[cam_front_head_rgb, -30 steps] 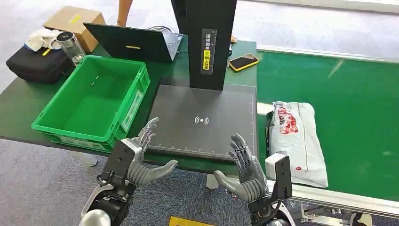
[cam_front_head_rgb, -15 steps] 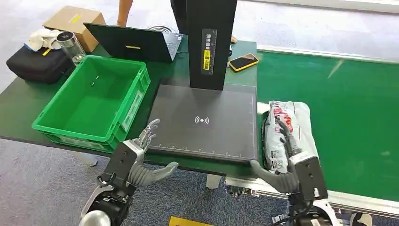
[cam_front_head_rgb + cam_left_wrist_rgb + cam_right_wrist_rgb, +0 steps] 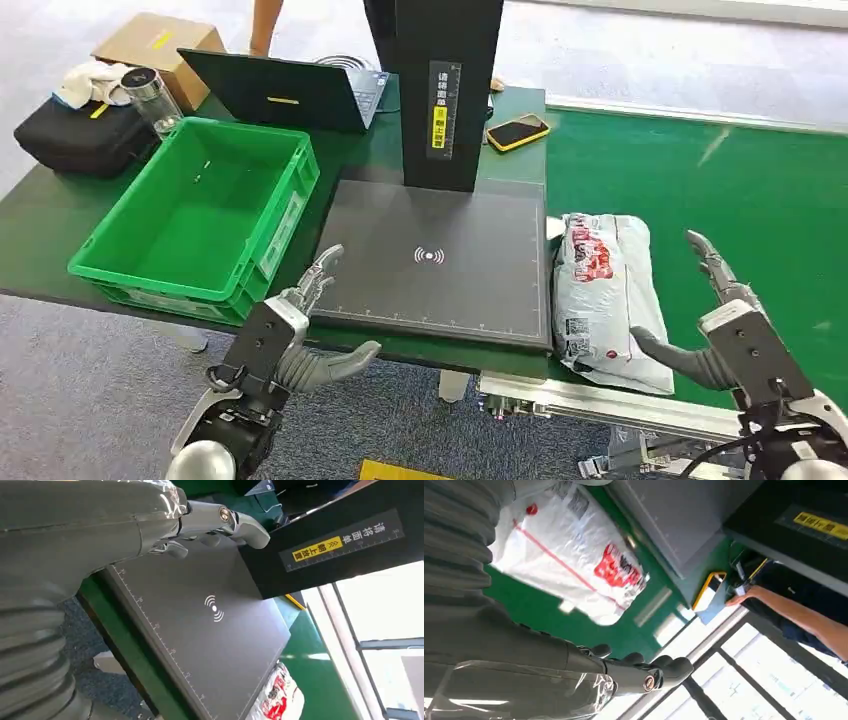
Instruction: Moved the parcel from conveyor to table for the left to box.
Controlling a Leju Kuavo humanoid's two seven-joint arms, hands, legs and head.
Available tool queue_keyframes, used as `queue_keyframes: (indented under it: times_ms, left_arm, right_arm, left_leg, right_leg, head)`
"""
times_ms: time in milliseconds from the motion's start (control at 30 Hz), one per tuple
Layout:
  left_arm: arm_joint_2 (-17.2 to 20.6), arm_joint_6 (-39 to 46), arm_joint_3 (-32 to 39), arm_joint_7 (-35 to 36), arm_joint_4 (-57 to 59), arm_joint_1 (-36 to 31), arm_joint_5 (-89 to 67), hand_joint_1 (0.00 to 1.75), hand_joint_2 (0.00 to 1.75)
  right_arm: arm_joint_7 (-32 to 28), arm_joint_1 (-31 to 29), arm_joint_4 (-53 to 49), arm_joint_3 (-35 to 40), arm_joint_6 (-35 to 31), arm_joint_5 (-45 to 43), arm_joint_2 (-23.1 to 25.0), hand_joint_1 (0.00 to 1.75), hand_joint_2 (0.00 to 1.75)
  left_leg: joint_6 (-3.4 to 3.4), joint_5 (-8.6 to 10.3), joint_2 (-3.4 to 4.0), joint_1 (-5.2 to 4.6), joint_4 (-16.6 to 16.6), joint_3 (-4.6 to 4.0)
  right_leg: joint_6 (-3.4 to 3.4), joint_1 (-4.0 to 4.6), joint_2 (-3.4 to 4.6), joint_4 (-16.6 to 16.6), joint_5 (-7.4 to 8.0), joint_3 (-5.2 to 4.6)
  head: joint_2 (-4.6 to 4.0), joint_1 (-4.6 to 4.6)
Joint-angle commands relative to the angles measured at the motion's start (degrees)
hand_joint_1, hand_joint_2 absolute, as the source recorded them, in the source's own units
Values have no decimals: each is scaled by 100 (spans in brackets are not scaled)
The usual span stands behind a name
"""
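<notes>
A white plastic parcel (image 3: 607,295) with red print lies on the green conveyor belt (image 3: 740,200), its left edge against the dark scanner pad (image 3: 432,260); it also appears in the left wrist view (image 3: 276,700) and the right wrist view (image 3: 569,555). My right hand (image 3: 725,325) hovers open just right of the parcel, fingers spread, apart from it. My left hand (image 3: 300,335) is open at the table's front edge, near the pad's corner. The green crate (image 3: 195,215) stands empty on the table's left.
A black scanner column (image 3: 445,90) rises behind the pad. A laptop (image 3: 285,90), a yellow-cased phone (image 3: 517,130), a black bag (image 3: 75,135), a jar and a cardboard box (image 3: 155,45) sit at the back. A person's arm (image 3: 794,615) reaches near the phone.
My right hand swung from in front of the pad over the parcel to its right side. The parcel shifted left against the pad. My left hand stayed put.
</notes>
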Motion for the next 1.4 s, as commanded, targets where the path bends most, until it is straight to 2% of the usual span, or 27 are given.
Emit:
queue_keyframes:
  times_ms: [33, 167, 267, 333, 400, 500, 567, 600, 633, 700, 767, 833, 900, 933, 1067, 1100, 1167, 1200, 1267, 1333, 1400]
  left_arm:
    - [17, -55, 82, -7, 360, -190, -26, 0, 175]
    - [3, -94, 101, -46, 444, -219, -40, 0, 175]
    - [3, -108, 112, -67, 483, -239, -47, 0, 175]
    - [13, -113, 109, -68, 507, -241, -46, 0, 175]
    - [30, -112, 95, -79, 530, -232, -45, 0, 175]
    - [14, -130, 85, -79, 462, -201, -43, 0, 175]
    - [15, -155, 42, -27, 403, -187, -71, 0, 175]
    - [20, -180, 10, 9, 376, -184, -83, 0, 175]
    - [34, -192, -16, 32, 366, -178, -84, 0, 175]
    - [112, -224, -93, 56, 414, -224, -58, 0, 175]
    - [162, -260, -147, 44, 515, -346, 6, 0, 175]
    - [173, -278, -161, 45, 579, -412, 37, 0, 175]
    - [187, -297, -171, 43, 655, -466, 69, 0, 175]
    - [201, -302, -179, 41, 678, -476, 76, 0, 175]
    - [263, -296, -173, -10, 783, -556, 145, 0, 175]
    - [268, -242, -123, -17, 757, -552, 167, 0, 175]
    - [319, -176, -82, -8, 706, -537, 185, 0, 175]
    - [334, -180, -79, -8, 696, -530, 184, 0, 175]
    - [316, -104, -40, -8, 649, -485, 182, 0, 175]
    - [319, -79, -46, -5, 622, -471, 172, 0, 175]
    - [324, -30, -57, 9, 593, -482, 160, 0, 175]
  right_arm:
    - [138, -177, 393, -155, 302, 75, -478, 0, 175]
    - [264, -435, 725, -501, 1128, -454, -1310, 0, 175]
    - [588, -567, 1016, -462, 1803, -787, -2210, 0, 175]
    - [825, -664, 1222, -468, 2253, -1347, -2941, 0, 175]
    - [1167, -1060, 1541, -91, 2692, -1806, -3601, 0, 175]
    - [1686, -1893, 1874, 852, 3060, -2067, -4235, 0, 175]
    - [1913, -1599, 1628, 832, 3009, -2359, -4517, 0, 175]
    - [2064, -1028, 1337, 459, 2915, -2573, -4702, 0, 175]
    - [2193, -523, 1093, 55, 2884, -2731, -4807, 0, 175]
    - [2527, 376, 698, -671, 3039, -2965, -5017, 0, 175]
    - [2759, 872, 382, -870, 3162, -3189, -5119, 0, 175]
    - [2871, 860, 298, -589, 2980, -3271, -5214, 0, 175]
    - [2883, 698, 302, -16, 2780, -3338, -5414, 0, 175]
    - [2893, 536, 322, 256, 2718, -3334, -5365, 0, 175]
    - [2495, -1055, 844, 2004, 2570, -2396, -4683, 0, 175]
    - [2195, -2218, 1385, 2824, 2609, -1774, -4097, 0, 175]
    - [1790, -3974, 2657, 4149, 2477, -991, -3148, 0, 175]
    - [1760, -4355, 2994, 4485, 2426, -903, -2958, 0, 175]
    - [1556, -5341, 3847, 5366, 2073, -448, -2390, 0, 175]
    - [1560, -5673, 4046, 5732, 1918, -348, -2262, 0, 175]
    - [1575, -5891, 4189, 6104, 1633, -52, -2099, 0, 175]
  left_leg:
    - [-4, 2, 0, 3, -9, 12]
    - [-1, 1, -3, -1, -3, 9]
    - [3, 1, 1, -8, 0, 1]
    - [4, -1, -2, -9, 3, -1]
    - [10, -1, -1, -17, 7, -5]
    - [8, -8, 23, -17, 11, 3]
    - [10, -7, 31, -22, 8, -4]
    - [6, -8, 39, -18, 7, 4]
    - [8, -3, -6, -16, 7, -8]
    - [9, 3, -39, -11, 5, -1]
    - [12, 7, -71, -11, 5, -9]
    - [8, 1, -57, -9, -4, 9]
    - [11, 0, -25, -9, -2, -7]
    - [9, 0, -15, -8, -12, 7]
    - [6, 7, 4, 9, -27, 22]
    - [5, 9, 5, 9, -33, 29]
    - [6, 13, 30, 18, -45, 43]
    - [7, 4, 26, 25, -27, 31]
    - [5, 17, 78, 31, -59, 63]
    - [3, 6, 177, 22, -47, 76]
    - [5, -2, 149, 14, -18, 44]
  right_leg:
    - [-8, 4, 0, -9, 2, 12]
    - [-6, 0, -2, -6, 1, 10]
    - [-1, -7, 1, 1, 1, 2]
    - [0, -9, -1, 3, 0, 1]
    - [4, -17, -1, 8, 1, -5]
    - [0, -16, 25, 6, 6, -3]
    - [6, -21, 32, 10, 9, -11]
    - [-1, -17, 40, 7, 11, -5]
    - [4, -15, -5, 4, 3, -1]
    - [1, -10, -38, -6, -2, 11]
    - [8, -8, -74, -11, -8, 13]
    - [0, -6, -59, -19, -9, 26]
    - [9, -7, -26, -13, 0, 4]
    - [5, -6, -15, -21, 2, 12]
    - [4, 11, 9, -48, 20, 28]
    - [2, 11, 10, -54, 22, 34]
    - [0, 20, 35, -75, 40, 45]
    - [5, 26, 32, -58, 29, 39]
    - [-3, 33, 81, -93, 59, 56]
    - [-6, 24, 175, -65, 71, 28]
    - [-5, 17, 150, -24, 53, 7]
  head:
    - [0, 0]
    - [0, -2]
    - [0, -2]
    - [0, -2]
    - [-2, 2]
    - [0, -2]
    - [-2, 0]
    - [0, 2]
    - [0, -2]
    - [0, 0]
    - [0, 0]
    - [0, 0]
    - [0, -2]
    - [-2, -2]
    - [0, 0]
    - [0, 2]
    - [0, -4]
    - [0, 2]
    - [0, 0]
    - [-2, -2]
    - [0, 0]
